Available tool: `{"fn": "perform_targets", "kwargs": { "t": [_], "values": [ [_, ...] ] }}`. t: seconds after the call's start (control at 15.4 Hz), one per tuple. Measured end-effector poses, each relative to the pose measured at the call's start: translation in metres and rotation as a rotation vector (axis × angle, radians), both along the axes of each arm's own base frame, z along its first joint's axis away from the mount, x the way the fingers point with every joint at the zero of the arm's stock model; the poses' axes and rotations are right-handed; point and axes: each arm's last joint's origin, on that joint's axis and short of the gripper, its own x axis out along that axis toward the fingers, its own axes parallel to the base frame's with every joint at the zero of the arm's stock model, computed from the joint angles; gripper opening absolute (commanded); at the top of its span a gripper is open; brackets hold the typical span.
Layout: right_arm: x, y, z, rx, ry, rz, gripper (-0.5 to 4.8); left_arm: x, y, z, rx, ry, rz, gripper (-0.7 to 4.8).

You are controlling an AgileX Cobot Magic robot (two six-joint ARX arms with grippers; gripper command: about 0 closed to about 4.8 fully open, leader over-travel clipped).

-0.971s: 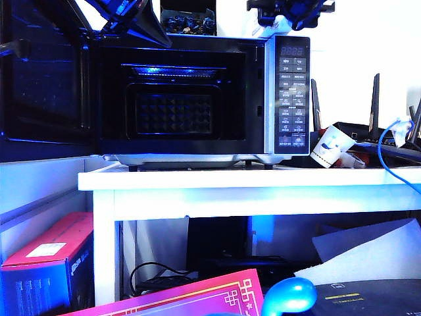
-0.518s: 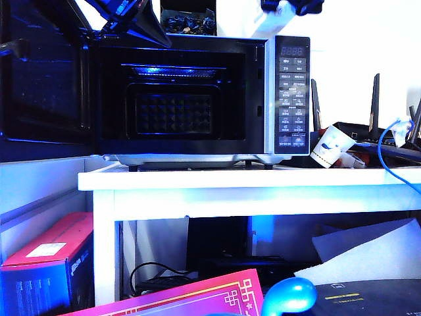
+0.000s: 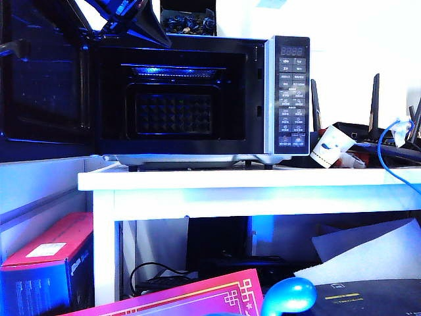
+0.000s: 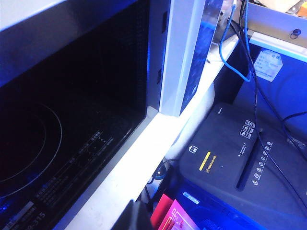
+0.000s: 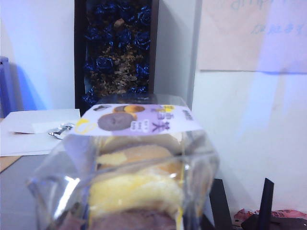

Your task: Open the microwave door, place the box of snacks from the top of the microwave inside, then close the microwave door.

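The box of snacks (image 5: 139,163) sits right in the mouth of the right claw, so close to that wrist camera that it fills the lower middle of the right wrist view. It is a clear pack with pale yellow and brown pieces inside and a printed white and purple label across its top. The right claw pinches this box; its own fingers are hidden behind the pack, and the claw itself is above the frame of the exterior view. Just beyond the claw and the pack stands a tall black box of dark blue flowers (image 5: 117,52), upright against a pale wall. Lower down and off to one side of the claw lie a white sheet (image 5: 33,127) and a small crumpled foil wrapper (image 5: 60,130).

The microwave (image 3: 197,92) stands on a white table (image 3: 250,181), well below the right claw. The microwave door (image 3: 43,79) is swung wide open, away from the button panel (image 3: 292,95), and the dark cavity with its patterned back wall is bare.

The left arm (image 3: 125,13) reaches down to the top front edge of the microwave. Of the left claw only a dark tip (image 4: 130,218) shows in the left wrist view, and it is pressed together. The microwave's dark open cavity lies right beside this claw, and a black shredder (image 4: 230,158) and blue cable (image 4: 230,48) are farther off, past the table edge
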Motion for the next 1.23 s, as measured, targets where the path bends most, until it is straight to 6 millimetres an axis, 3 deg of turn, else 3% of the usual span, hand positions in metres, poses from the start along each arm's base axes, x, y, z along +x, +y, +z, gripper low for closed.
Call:
{"fn": "perform_targets", "kwargs": {
  "t": [0.32,0.71,1.23],
  "values": [
    [-0.02,-0.004,0.008,-0.035,0.082,0.072,2.52,0.0,0.0,0.0,0.0,0.0,0.0,-0.06],
    [-0.026,0.002,0.002,-0.068,0.169,0.273,2.52,0.0,0.0,0.0,0.0,-0.001,-0.001,-0.06],
    [-0.04,0.002,0.001,-0.088,0.258,0.414,2.52,0.0,0.0,0.0,-0.002,-0.007,-0.001,-0.06]
  ]
}}
